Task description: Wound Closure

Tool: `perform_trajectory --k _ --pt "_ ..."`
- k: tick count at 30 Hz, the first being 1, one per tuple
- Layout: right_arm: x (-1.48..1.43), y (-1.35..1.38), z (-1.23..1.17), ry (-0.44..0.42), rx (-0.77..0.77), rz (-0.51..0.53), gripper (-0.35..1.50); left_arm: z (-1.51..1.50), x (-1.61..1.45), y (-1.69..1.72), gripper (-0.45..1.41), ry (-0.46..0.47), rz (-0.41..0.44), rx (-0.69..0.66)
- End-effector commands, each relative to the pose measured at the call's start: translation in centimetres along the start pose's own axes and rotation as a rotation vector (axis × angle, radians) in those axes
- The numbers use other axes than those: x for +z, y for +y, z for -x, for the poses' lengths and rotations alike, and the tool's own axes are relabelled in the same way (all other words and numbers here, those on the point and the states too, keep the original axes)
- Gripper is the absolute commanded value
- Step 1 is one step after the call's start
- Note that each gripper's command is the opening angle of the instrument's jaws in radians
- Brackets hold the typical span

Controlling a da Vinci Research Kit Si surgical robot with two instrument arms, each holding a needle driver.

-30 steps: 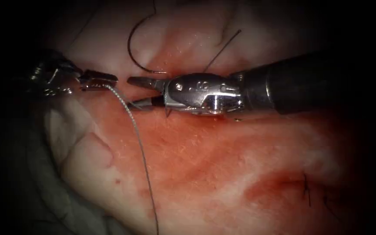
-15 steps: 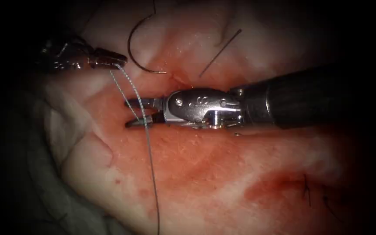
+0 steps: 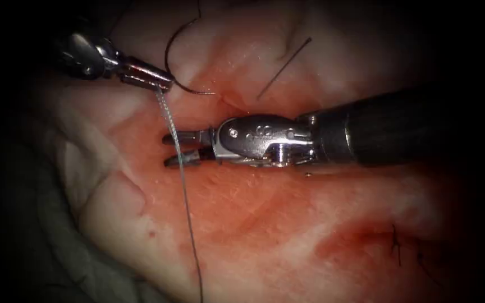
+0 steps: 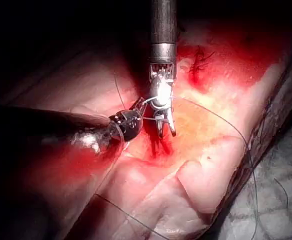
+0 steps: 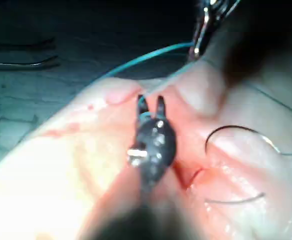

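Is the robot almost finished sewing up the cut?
Partly. Stitches with cut ends sit lower right. Now the left pincer holds the thread, which passes across the right pincer's open jaws. The needle lies loose on the tissue.

No text, label, brand or sign can be read. The metal wrist body of the right tool (image 3: 182,150) carries a few small engraved marks behind its pivot screw, which may be digits, but they are too small and glare-washed to make out.
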Motion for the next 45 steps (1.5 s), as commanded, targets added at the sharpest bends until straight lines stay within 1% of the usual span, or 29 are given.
perform_trajectory --k 1,7,10,13,17,20,28,33,38,42,45 --pt "0.08 -0.01 0.04 0.004 0.0 -0.002 0.17 0.05 0.06 0.02 -0.45 0.02 -0.013 0.004" --pt "0.09 -0.02 0.04 0.013 0.018 0.002 0.15 0.18 0.03 0.03 -0.45 0.115 -0.064 0.008" --pt "0.08 -0.01 0.04 0.028 0.028 -0.006 0.15 0.25 0.03 0.06 -0.45 0.14 -0.07 0.026" --pt "0.08 -0.01 0.03 0.059 0.043 -0.014 0.15 0.32 0.07 0.14 -0.45 0.107 -0.067 0.039" --pt "0.07 -0.01 0.02 0.103 0.059 -0.04 0.15 0.46 0.14 0.32 -0.45 0.066 -0.01 0.051" --pt "0.06 -0.01 0.01 0.142 0.077 -0.058 0.14 0.56 0.19 0.42 -0.45 0.056 0.006 0.053" --pt "0.1 -0.06 0.01 0.182 0.11 -0.084 0.14 0.76 0.24 0.59 -0.45 0.053 0.018 0.079" --pt "0.1 -0.07 0.01 0.248 0.161 -0.113 0.09 0.76 0.24 0.6 -0.45 0.061 0.02 0.081" --pt "0.1 -0.07 0.02 0.281 0.2 -0.122 0.09 0.75 0.22 0.61 -0.45 0.064 0.016 0.082" --pt "0.07 -0.06 0.01 0.356 0.244 -0.138 0.05 0.74 0.22 0.63 -0.45 0.067 0.01 0.084" --pt "0.03 -0.03 0.0 0.372 0.25 -0.145 0.04 0.72 0.23 0.64 -0.45 0.074 0.009 0.085"
